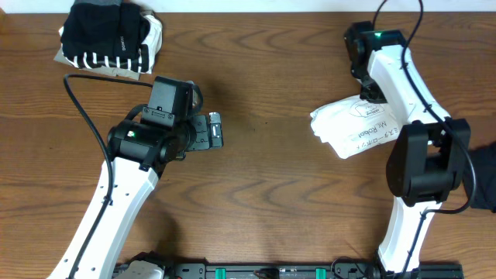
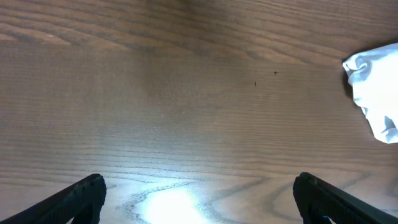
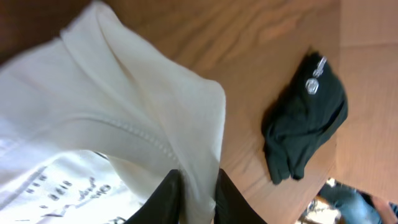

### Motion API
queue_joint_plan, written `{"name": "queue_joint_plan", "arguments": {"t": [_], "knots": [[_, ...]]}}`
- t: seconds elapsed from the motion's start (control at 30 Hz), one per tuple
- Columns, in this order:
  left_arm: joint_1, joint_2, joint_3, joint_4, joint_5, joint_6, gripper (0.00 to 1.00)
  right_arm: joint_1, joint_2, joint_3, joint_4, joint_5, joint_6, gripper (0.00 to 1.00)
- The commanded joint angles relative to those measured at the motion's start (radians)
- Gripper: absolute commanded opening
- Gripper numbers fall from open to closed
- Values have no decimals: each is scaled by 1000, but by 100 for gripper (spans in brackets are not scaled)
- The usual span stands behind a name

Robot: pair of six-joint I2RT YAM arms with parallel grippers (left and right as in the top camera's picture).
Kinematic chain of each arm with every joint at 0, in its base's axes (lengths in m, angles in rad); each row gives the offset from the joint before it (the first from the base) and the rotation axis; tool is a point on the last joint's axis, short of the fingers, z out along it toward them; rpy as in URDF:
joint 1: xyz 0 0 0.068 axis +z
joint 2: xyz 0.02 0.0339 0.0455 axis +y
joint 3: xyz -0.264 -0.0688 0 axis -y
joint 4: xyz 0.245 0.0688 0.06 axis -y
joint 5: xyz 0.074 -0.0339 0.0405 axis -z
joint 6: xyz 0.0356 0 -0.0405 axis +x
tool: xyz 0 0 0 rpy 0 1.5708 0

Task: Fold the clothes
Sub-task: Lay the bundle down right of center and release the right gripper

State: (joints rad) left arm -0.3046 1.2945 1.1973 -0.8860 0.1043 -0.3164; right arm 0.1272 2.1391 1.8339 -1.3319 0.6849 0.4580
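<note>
On one brown wood table (image 1: 271,178), one folded white shirt (image 1: 356,132) is noted at right, pinched by the near-closed right gripper (image 3: 198,190), one dark pile (image 1: 108,35) far left, the left gripper (image 2: 199,196) spread wide, empty.

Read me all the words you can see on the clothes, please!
"Mr. Robot": that is how it seems to read, in dark letters running sideways on the white T-shirt.
The smaller line of print next to it: too small to read.
Small pale lettering on the black garment at the table's far corner: too small to read.
In the right wrist view, the T-shirt's print is too blurred to read.
</note>
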Motion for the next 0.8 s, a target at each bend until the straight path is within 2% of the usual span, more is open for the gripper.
{"name": "queue_joint_plan", "arguments": {"t": [0.0, 0.1, 0.2, 0.27, 0.37, 0.4, 0.43, 0.47, 0.5, 0.63, 0.73, 0.77], "knots": [[0, 7, -2, 0, -12, 10, 98, -22, -19, 11, -57, -53, 71, 15], [0, 7, -2, 0, -12, 10, 98, -37, -19, 11, -159, -59, 149, 10], [0, 7, -2, 1, -12, 10, 98, -48, -19, 11, -249, -100, 163, 8], [0, 7, -2, 1, -12, 10, 98, -50, -19, 11, -301, -134, 162, 9], [0, 7, -2, 1, -12, 9, 98, -50, -19, 11, -370, -170, 156, 17], [0, 7, -2, 1, -12, 9, 98, -50, -19, 9, -370, -208, 105, 27], [0, 7, -2, 1, -12, 9, 98, -50, -19, 9, -370, -248, 58, 41], [0, 7, -2, 1, -11, 9, 98, -50, -19, 8, -370, -303, -2, 62], [0, 7, -2, 1, -11, 9, 98, -50, -19, 8, -370, -350, -46, 76], [0, 7, -2, 1, -11, 9, 98, -50, -19, 8, -351, -372, -53, 65], [0, 7, -2, 1, -11, 9, 98, -55, -27, 10, -305, -372, -32, 61], [0, 7, -2, 1, -11, 9, 98, -58, -35, 11, -285, -371, -32, 54]]}}
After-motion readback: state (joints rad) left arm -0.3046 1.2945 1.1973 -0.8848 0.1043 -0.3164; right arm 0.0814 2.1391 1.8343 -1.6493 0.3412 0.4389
